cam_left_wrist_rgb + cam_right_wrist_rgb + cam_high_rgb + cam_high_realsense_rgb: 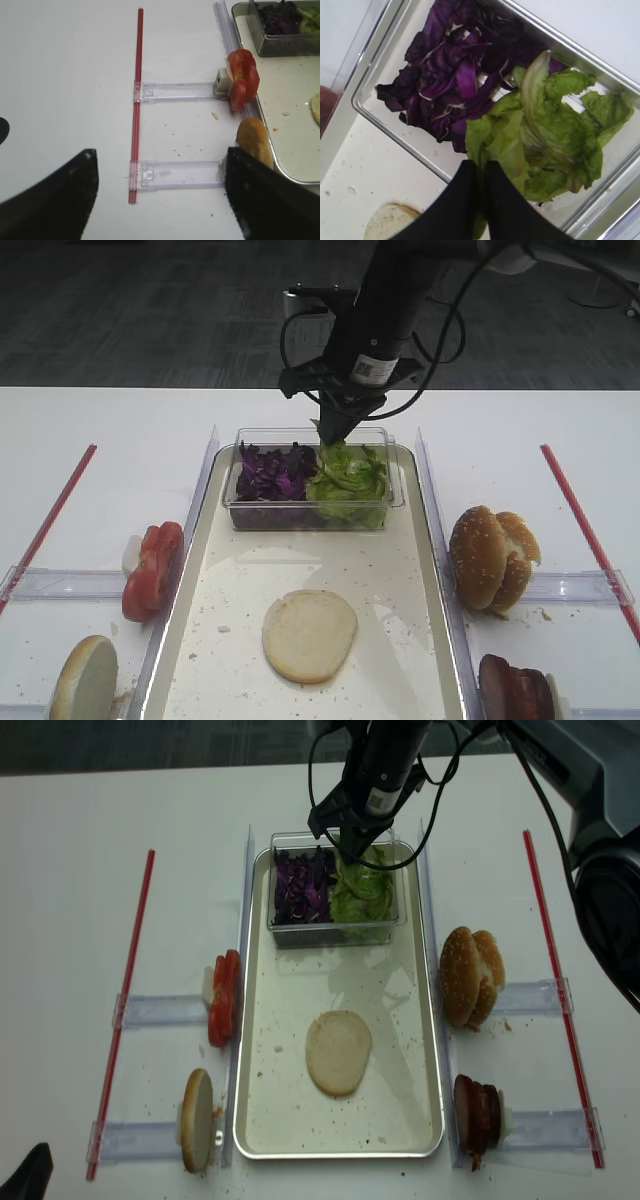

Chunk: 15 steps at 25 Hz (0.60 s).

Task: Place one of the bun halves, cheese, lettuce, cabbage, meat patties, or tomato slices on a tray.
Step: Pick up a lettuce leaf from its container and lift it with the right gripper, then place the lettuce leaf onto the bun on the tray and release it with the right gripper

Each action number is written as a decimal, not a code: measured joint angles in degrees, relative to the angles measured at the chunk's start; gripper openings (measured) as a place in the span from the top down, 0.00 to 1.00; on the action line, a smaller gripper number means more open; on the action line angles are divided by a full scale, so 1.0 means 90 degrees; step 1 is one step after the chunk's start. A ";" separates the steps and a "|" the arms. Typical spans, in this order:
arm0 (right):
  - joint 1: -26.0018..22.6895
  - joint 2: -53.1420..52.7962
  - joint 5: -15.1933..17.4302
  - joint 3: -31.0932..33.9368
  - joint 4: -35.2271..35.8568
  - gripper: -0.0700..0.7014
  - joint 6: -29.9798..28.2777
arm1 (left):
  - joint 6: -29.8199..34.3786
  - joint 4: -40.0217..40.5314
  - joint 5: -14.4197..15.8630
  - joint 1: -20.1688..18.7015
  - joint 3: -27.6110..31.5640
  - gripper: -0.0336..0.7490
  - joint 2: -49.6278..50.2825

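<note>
My right gripper (331,432) reaches down into the clear tub (300,519) at the far end of the tray (225,570). Its fingers are shut on a leaf of the light green lettuce (555,135), pinched between the black tips (481,167). Purple cabbage (455,75) fills the tub's other half. One bun half (309,634) lies cut face up on the tray floor. My left gripper (161,152) hangs open over bare table left of the tray, holding nothing.
Tomato slices (152,570) and a bun half (85,678) stand on edge in clear holders left of the tray. More bun halves (490,558) and meat patties (515,690) stand on the right. Red strips (50,515) run along both outer sides.
</note>
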 joint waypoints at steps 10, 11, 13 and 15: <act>0.0466 -0.0118 0.0014 0.0000 -0.0214 0.79 0.0204 | 0.0000 0.0010 0.0000 0.0000 0.0000 0.33 0.0000; 0.0549 -0.0163 0.0014 0.0013 -0.0274 0.79 0.0221 | 0.0000 0.0010 0.0000 0.0000 0.0000 0.33 0.0000; 0.0691 -0.0263 0.0014 0.0053 -0.0420 0.79 0.0305 | 0.0000 0.0010 0.0000 0.0000 0.0000 0.33 0.0000; 0.0796 -0.0425 0.0026 0.0150 -0.0552 0.79 0.0379 | 0.0000 0.0010 0.0000 0.0000 0.0000 0.33 0.0000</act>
